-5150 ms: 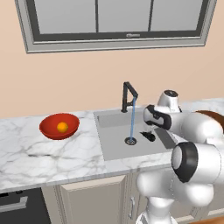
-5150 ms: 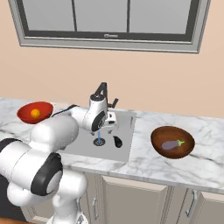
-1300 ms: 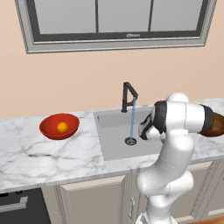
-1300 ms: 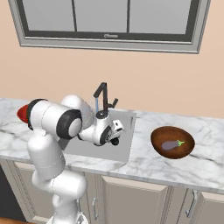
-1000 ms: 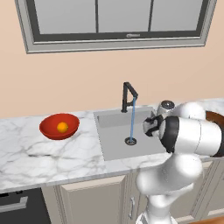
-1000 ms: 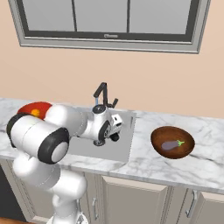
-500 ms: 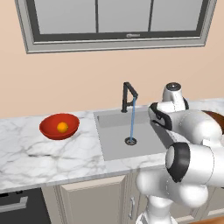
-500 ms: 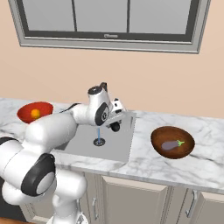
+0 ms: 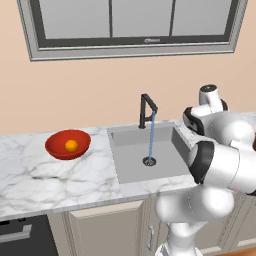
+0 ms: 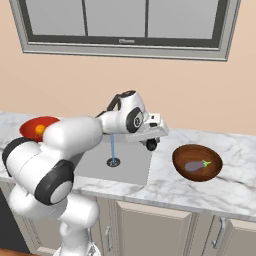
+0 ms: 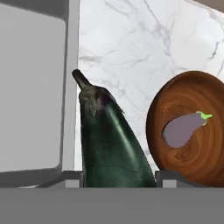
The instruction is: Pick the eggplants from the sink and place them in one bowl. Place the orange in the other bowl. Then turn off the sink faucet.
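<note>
My gripper (image 10: 151, 142) is shut on the dark eggplant (image 11: 111, 144) and holds it above the marble counter, between the sink (image 10: 125, 170) and the brown bowl (image 10: 197, 162). In the hand view the eggplant hangs stem-first, with the brown bowl (image 11: 192, 131) just to its right. The pale eggplant (image 11: 181, 129) lies in that bowl. The orange (image 9: 71, 145) rests in the red bowl (image 9: 67, 145) left of the sink. Water runs from the black faucet (image 9: 146, 110) to the drain.
The sink basin (image 9: 147, 152) holds only the water stream (image 9: 151, 137). A window frame spans the wall behind. White marble counter (image 10: 220, 192) stretches right of the brown bowl. My own arm blocks the right part of the left base view.
The gripper closed on the dark eggplant down in the sink, lifted it out and swung right, over the counter toward the brown bowl.
</note>
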### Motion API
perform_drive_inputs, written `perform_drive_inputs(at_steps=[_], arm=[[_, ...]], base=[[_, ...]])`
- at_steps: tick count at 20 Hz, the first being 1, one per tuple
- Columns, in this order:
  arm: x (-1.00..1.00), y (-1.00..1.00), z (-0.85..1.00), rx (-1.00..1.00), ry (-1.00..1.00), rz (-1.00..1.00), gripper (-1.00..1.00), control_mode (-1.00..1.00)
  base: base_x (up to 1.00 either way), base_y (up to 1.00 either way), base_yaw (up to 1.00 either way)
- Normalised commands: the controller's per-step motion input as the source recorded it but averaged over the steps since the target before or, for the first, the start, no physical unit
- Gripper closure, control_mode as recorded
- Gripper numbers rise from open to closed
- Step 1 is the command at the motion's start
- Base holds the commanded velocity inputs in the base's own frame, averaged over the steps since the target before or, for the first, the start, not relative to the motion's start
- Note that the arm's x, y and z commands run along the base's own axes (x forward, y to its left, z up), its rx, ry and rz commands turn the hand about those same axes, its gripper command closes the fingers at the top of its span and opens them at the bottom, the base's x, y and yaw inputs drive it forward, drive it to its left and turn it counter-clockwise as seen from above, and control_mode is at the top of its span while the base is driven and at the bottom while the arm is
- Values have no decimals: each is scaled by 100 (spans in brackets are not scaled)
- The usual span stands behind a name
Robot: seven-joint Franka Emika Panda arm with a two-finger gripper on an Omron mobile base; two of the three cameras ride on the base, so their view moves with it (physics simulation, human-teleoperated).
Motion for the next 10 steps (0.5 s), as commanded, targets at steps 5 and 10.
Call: perform_drive_inputs(at_steps=[5, 10], arm=[[0, -91, 0, 6, -4, -19, 100, -100], [9, -71, -2, 7, -5, -8, 100, -100]], base=[[0, 0, 0], [0, 0, 0]])
